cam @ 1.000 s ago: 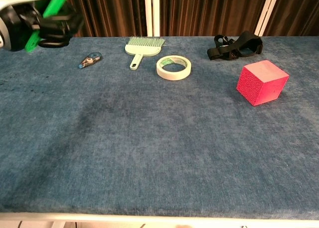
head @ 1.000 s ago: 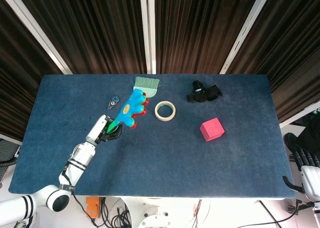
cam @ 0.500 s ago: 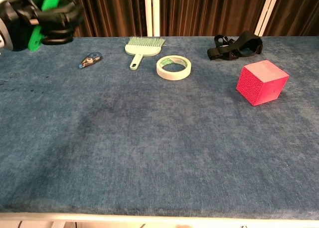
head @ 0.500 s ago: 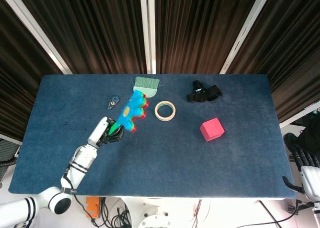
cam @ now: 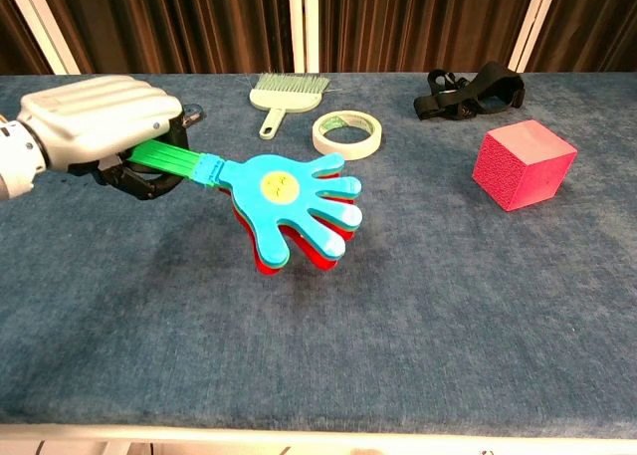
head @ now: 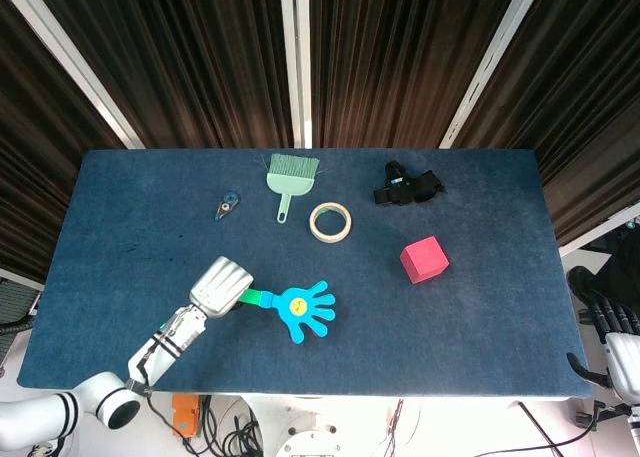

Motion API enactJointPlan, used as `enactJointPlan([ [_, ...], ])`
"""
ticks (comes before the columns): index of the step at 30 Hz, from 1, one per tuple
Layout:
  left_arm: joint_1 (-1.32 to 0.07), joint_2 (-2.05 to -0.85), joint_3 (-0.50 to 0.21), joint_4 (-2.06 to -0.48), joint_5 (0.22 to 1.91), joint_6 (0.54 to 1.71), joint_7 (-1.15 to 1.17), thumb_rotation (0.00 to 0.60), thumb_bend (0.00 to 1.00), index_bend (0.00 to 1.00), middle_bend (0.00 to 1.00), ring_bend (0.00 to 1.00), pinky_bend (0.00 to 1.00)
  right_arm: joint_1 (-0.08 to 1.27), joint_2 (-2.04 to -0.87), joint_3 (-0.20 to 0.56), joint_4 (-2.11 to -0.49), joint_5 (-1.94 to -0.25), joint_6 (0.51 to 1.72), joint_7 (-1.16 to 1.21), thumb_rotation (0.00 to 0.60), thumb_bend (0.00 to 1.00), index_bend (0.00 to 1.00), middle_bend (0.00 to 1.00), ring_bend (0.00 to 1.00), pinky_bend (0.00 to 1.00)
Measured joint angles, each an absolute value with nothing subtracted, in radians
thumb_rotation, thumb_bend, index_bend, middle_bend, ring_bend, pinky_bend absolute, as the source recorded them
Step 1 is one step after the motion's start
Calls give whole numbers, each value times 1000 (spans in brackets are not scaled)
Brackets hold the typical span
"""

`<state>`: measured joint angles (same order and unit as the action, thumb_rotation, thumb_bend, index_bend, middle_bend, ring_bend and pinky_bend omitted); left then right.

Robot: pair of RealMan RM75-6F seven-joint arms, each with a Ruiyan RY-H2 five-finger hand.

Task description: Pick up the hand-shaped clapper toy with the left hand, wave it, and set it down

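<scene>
The hand-shaped clapper toy [head: 303, 310] [cam: 294, 210] has a blue palm with a yellow dot, red layers beneath and a green handle. My left hand [head: 221, 285] [cam: 103, 119] grips the green handle, knuckles up, and holds the toy out level to the right, above the blue table near its front left. Its blue fingers point right. Only part of my right hand [head: 607, 322] shows, at the far right edge of the head view off the table; I cannot make out how its fingers lie.
A green dustpan brush [head: 290, 175] [cam: 283, 95], a tape roll [head: 330, 221] [cam: 347, 133] and a small blue tape dispenser [head: 227, 206] lie behind the toy. A black strap [head: 407, 186] [cam: 475, 90] and pink cube [head: 424, 258] [cam: 524, 162] sit to the right.
My left hand has swung the clapper down from a raised, upward-pointing tilt to a level pose low over the table, turning knuckles up; the toy now shows in the chest view.
</scene>
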<state>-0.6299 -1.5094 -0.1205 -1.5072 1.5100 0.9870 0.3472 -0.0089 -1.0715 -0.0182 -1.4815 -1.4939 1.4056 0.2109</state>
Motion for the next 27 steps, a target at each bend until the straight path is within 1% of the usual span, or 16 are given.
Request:
enactJointPlan([
  [4,-647,-1540,-128,-1511,1470,965,283,600,640,1000,1000,1000,1000,-6,-1075,-21,-1484,-1495,1398,206,600,215,0,0,0,0],
  [5,-654,-1558,-131,-1508,1458,961,259,600,626,1000,1000,1000,1000,-6,-1075,-21,-1484,-1495,1398,206,600,215,0,0,0,0],
  [8,-665,-1613,-138,-1486,1444,966,236,600,509,1000,1000,1000,1000,-8,-1073,-19,-1481,-1492,1402,211,600,215,0,0,0,0],
  [9,-667,-1629,-139,-1475,1443,972,234,579,455,978,995,978,987,-9,-1072,-18,-1480,-1491,1403,214,600,216,0,0,0,0],
  [10,-670,-1643,-138,-1463,1441,975,230,534,399,907,951,920,939,-9,-1071,-18,-1478,-1490,1404,216,600,216,0,0,0,0],
  [11,-675,-1657,-138,-1450,1435,974,227,489,352,804,878,838,868,-10,-1070,-17,-1477,-1489,1404,219,600,216,0,0,0,0],
  [12,-678,-1662,-138,-1446,1428,968,228,435,305,664,773,723,759,-10,-1067,-17,-1475,-1488,1404,222,600,216,0,0,0,0],
  [13,-682,-1662,-138,-1446,1419,959,234,386,259,513,644,590,618,-11,-1066,-17,-1475,-1488,1405,224,600,216,0,0,0,0],
  [15,-688,-1659,-140,-1449,1404,945,260,294,176,199,325,241,235,-12,-1063,-15,-1475,-1488,1409,230,600,216,0,0,0,0],
  [17,-692,-1653,-143,-1452,1395,953,293,268,131,44,97,48,40,-13,-1062,-14,-1475,-1489,1415,236,600,216,0,0,0,0],
  [18,-692,-1650,-145,-1454,1393,959,304,264,111,7,26,6,2,-14,-1062,-13,-1473,-1489,1415,237,600,216,0,0,0,0],
  [19,-691,-1646,-147,-1457,1394,969,307,261,101,0,4,0,0,-13,-1063,-12,-1473,-1488,1414,237,600,216,0,0,0,0],
  [22,-683,-1629,-149,-1463,1415,1018,284,263,69,0,0,0,0,-11,-1064,-12,-1477,-1487,1410,232,600,216,0,0,0,0],
  [23,-680,-1619,-149,-1466,1423,1035,277,276,66,0,0,0,0,-10,-1065,-12,-1480,-1488,1409,229,600,216,0,0,0,0],
  [26,-660,-1568,-143,-1489,1439,1077,277,389,65,0,0,0,0,-9,-1064,-11,-1491,-1493,1413,218,600,216,0,0,0,0],
  [27,-651,-1549,-139,-1499,1440,1086,282,440,65,0,0,0,0,-9,-1063,-10,-1496,-1495,1418,214,600,216,0,0,0,0],
])
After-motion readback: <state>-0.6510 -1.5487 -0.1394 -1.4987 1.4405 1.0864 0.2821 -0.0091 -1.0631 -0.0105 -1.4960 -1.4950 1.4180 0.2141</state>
